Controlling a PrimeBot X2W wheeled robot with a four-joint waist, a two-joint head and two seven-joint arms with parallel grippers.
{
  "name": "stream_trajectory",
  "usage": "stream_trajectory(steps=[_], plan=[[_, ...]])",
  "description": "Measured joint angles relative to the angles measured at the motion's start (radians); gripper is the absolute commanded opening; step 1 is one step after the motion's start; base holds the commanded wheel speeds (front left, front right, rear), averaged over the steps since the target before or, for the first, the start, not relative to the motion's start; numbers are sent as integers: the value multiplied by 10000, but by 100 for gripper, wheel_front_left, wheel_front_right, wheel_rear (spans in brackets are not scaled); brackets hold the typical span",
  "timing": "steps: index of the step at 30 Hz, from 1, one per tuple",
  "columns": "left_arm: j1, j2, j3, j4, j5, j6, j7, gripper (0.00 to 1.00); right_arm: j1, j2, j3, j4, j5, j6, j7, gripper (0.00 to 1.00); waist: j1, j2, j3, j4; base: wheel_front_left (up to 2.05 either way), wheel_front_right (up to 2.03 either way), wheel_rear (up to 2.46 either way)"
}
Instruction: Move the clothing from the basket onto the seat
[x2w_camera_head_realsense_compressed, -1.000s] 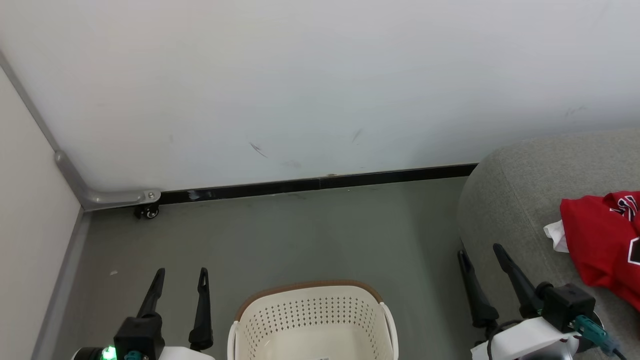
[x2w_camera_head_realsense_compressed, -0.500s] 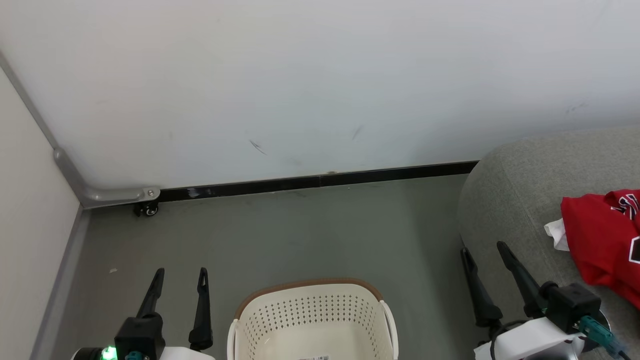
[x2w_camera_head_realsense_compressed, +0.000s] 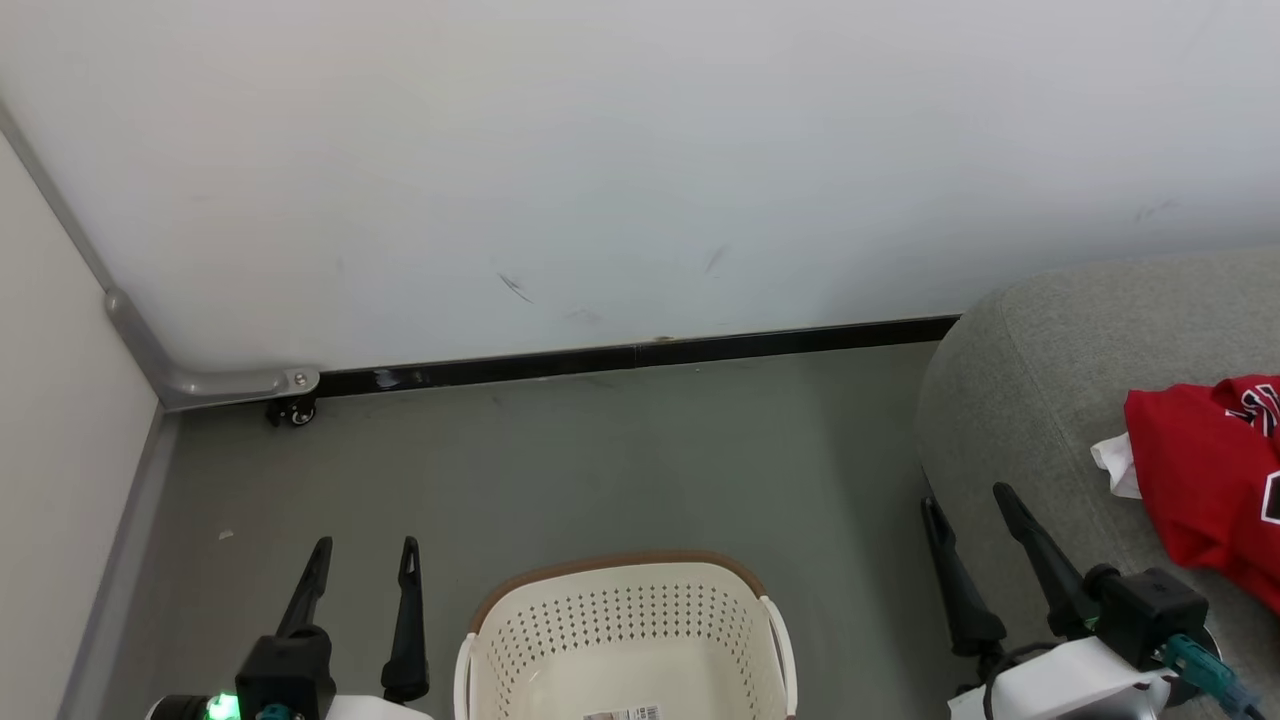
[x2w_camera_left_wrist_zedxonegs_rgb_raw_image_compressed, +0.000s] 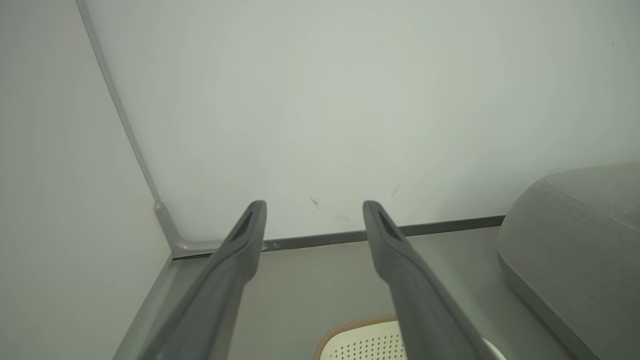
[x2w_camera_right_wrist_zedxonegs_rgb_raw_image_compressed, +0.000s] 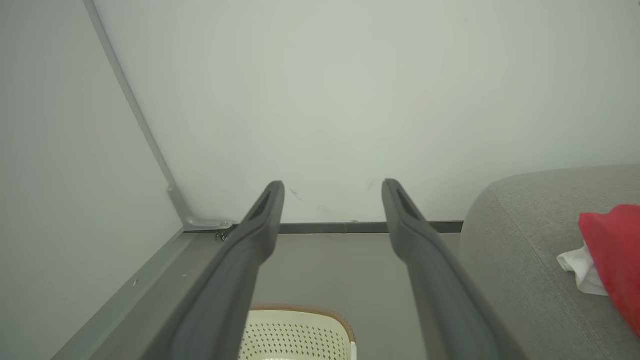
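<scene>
clothes (x2w_camera_head_realsense_compressed: 1205, 480): I see a red heap, white bit at its left edge, black-and-white lettering, lying crumpled on the sofa | sofa (x2w_camera_head_realsense_compressed: 1040, 380): light grey, rounded padded edge, right of the basket, apart from it | basket (x2w_camera_head_realsense_compressed: 620, 562): cream, perforated walls, brown rim, upright on the floor (x2w_camera_head_realsense_compressed: 600, 460), paper label (x2w_camera_head_realsense_compressed: 622, 713) on its bottom

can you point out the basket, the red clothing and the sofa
basket (x2w_camera_head_realsense_compressed: 620, 625), head view, on its perforated back wall
red clothing (x2w_camera_head_realsense_compressed: 1195, 470), head view, on the middle of the red fabric
sofa (x2w_camera_head_realsense_compressed: 1020, 390), head view, on its bare rounded edge
</scene>
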Motion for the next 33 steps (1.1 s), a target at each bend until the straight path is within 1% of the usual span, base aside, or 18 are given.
stream_trajectory(steps=[17, 18, 24, 29, 33], plan=[[-4, 44, -15, 23, 88, 40, 19, 100, 192, 4, 8, -293, 174, -2, 102, 100, 0, -1, 81, -17, 0, 0, 0], [2, 33, -21, 58, 84, 81, 19, 0, 200, 4, 10, -255, 173, 0, 100, 0, 1, 0, 82, -17, 0, 0, 0], [330, -282, -215, 677, 61, 81, 21, 0, 638, 59, 31, 395, 174, 0, 100, 0, 1, 0, 85, -17, 0, 0, 0], [424, -368, -184, 527, -295, 27, 109, 0, 712, 61, 88, 378, 550, 0, 96, 0, 0, 0, 102, -15, 0, 0, 0], [424, -435, -88, 349, -840, -73, 196, 0, 714, 61, 157, 307, 1074, 0, 84, 0, 1, 0, 124, -10, 0, 0, 0]])
